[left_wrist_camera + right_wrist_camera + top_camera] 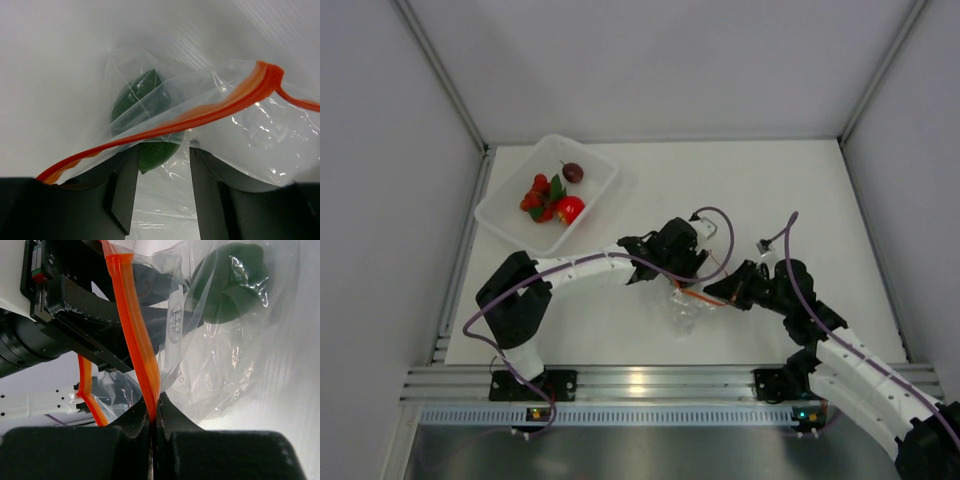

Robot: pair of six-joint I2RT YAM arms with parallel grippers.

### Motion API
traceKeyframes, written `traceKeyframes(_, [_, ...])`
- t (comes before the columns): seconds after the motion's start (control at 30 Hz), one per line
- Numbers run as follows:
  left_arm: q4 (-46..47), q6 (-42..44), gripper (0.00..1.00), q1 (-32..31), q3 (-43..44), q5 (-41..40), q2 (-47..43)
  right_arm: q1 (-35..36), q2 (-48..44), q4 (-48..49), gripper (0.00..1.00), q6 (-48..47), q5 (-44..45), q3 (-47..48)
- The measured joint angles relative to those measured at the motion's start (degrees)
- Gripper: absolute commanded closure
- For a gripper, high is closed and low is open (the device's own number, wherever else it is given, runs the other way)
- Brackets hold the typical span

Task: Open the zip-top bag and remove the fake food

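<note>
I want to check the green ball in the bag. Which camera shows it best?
Left wrist: the green ball sits large, central inside the zip-top bag. Right wrist shows it darker, in the upper corner. Top external does not show it.

I find no legible writing anywhere; the only print, a small oval stamp (176, 326) on the zip-top bag (225, 370), is too blurred.

Upper left, the translucent rectangular plastic tub (498, 216) holds red toy food (552, 200); at centre, the clear crinkly zip-top bag (685, 312) encloses a green plastic ball (136, 99).
</note>
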Motion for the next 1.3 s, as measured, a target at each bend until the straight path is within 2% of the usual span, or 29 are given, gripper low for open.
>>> traceKeyframes(0.03, [1.8, -0.1, 0.49, -0.4, -0.7, -0.8, 0.1, 0.0, -0.1, 0.0, 1.00, 0.0, 0.0, -0.2])
traceKeyframes(0.13, [8.3, -0.6, 0.38, -1.5, -3.4, -2.8, 0.2, 0.0, -0.8, -0.1, 1.00, 0.0, 0.0, -0.7])
traceKeyframes(0.33, [17.5, -0.7, 0.36, -3.0, -6.0, -5.2, 2.1, -0.3, -1.0, 1.2, 1.00, 0.5, -0.7, -2.4])
traceKeyframes(0.43, [20.3, 0.1, 0.27, -3.5, -5.9, -6.5, 5.0, -0.3, -1.0, 1.3, 1.00, 0.9, -1.2, -2.8])
traceKeyframes(0.57, [23.0, 1.1, 0.23, -4.0, -5.8, -7.6, 8.4, -0.4, -1.0, 2.0, 1.00, 1.1, -1.9, -3.1])
traceKeyframes(0.83, [25.3, 2.2, 0.25, -4.1, -1.0, -6.5, 14.8, -1.0, -1.1, 4.8, 1.00, 2.1, -2.5, -6.3])
traceKeyframes(0.97, [26.6, 1.8, 0.31, -4.1, -0.4, -4.4, 15.5, -1.0, -1.1, 5.3, 1.00, 2.0, -2.9, -6.5])
traceKeyframes(1.03, [27.3, 1.6, 0.31, -4.1, -0.1, -4.1, 15.5, -1.0, -1.3, 4.8, 1.00, 1.6, -3.0, -6.5])
traceKeyframes(1.17, [29.5, 1.3, 0.31, -4.1, -0.8, -5.4, 15.2, -1.0, -3.5, -1.3, 1.00, -1.8, -1.1, -4.4])
traceKeyframes(1.3, [29.6, 1.6, 0.35, -4.1, -6.3, -8.7, 10.5, -1.0, -5.9, -7.9, 1.00, -5.1, 2.3, 0.5])
